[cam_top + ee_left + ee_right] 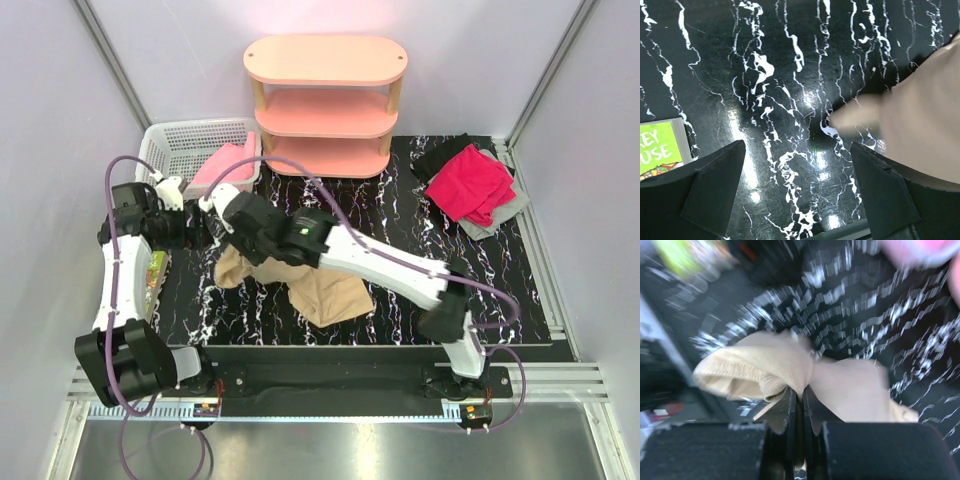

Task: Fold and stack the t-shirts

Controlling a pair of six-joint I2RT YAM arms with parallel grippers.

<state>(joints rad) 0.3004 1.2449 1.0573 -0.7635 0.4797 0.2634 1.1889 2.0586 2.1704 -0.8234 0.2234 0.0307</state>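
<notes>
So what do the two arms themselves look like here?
The left arm and right arm have white links with bulky black joints. A purple cable loops along each. The right arm's wrist shows a small green light. The left gripper and right gripper have black fingers.

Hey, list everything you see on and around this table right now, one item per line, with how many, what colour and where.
tan t-shirt: one, tan-beige, crumpled near left of centre
magenta t-shirt: one, magenta-red, top of the far-right pile
grey t-shirt: one, grey, under the magenta one
black t-shirt: one, black, back of that pile
pink t-shirt: one, light pink, inside the basket
basket: one, white mesh, far left
shelf: one, peach-pink, three tiers, far centre
printed item: one, green-yellow, left edge; kind unclear
mat: one, black with white veins, covering the table
left pincer: one, black, open over bare mat
right pincer: one, black, shut on the tan t-shirt
</notes>
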